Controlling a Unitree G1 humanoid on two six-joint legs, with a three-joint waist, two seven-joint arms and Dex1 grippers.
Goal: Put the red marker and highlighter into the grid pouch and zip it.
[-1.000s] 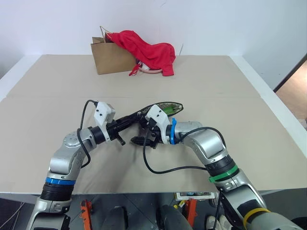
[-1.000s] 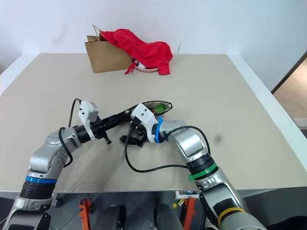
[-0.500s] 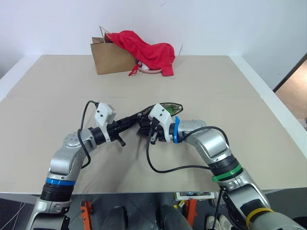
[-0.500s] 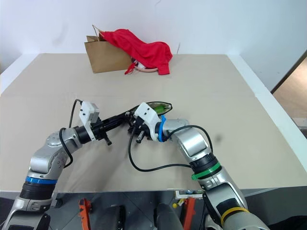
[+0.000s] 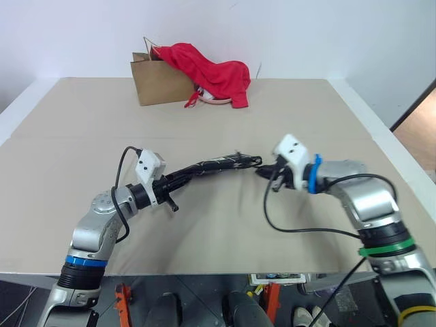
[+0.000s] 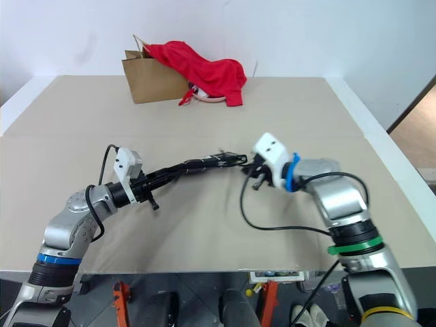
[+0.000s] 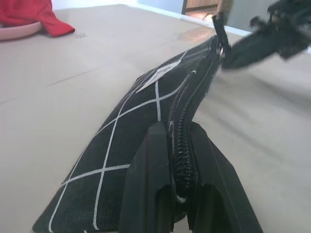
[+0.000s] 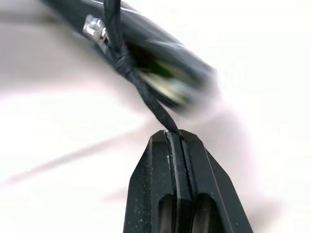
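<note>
One grid pouch stretched out over the middle of the table. One brown paper bag by the far edge, with one red cloth on it.

The pouch is black with thin white lines in squares. The cloth is red. The bag is brown. The table is tan.

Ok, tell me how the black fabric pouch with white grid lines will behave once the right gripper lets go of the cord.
The black grid-lined fabric pouch probably stays put: it already stretches nearly straight out from the left gripper. It seems light, held at one end by the left gripper.
</note>
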